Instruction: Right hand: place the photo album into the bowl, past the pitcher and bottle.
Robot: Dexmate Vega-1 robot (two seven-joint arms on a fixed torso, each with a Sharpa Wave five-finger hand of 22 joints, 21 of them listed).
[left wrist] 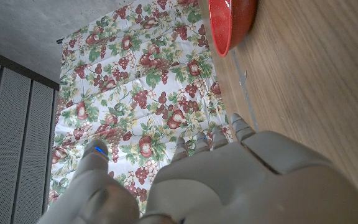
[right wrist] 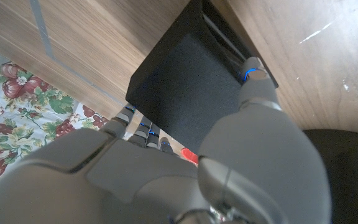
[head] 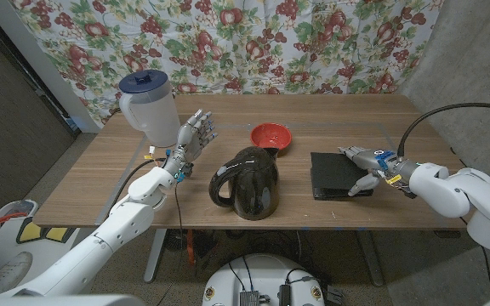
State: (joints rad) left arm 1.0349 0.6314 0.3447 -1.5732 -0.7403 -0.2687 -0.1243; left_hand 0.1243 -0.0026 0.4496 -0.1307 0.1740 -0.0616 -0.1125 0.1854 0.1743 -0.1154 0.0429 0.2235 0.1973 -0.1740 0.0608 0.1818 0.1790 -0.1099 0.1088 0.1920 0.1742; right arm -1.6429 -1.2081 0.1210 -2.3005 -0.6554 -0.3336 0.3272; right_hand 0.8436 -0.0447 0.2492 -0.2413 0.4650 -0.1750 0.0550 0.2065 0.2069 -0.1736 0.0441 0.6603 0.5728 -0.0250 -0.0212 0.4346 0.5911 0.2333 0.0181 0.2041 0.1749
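Observation:
The black photo album [head: 330, 172] lies flat on the table's right part. My right hand [head: 367, 167] hovers open over its right end, thumb on the near side and fingers at the far edge. In the right wrist view the thumb's fingertip [right wrist: 253, 78] is by the album's [right wrist: 185, 93] page edge and the other fingers reach over the opposite side. The red bowl [head: 271, 135] stands empty at the table's middle back, also seen as bowl [left wrist: 229, 22]. A black pitcher [head: 247, 183] stands between album and left arm. The white bottle [head: 147, 102] with a blue cap stands far left.
My left hand [head: 194, 136] stands open beside the white bottle, fingers up and apart, holding nothing. A floral curtain [head: 253, 42] hangs behind the table. Bare wooden table [head: 364, 119] lies between the album and the bowl.

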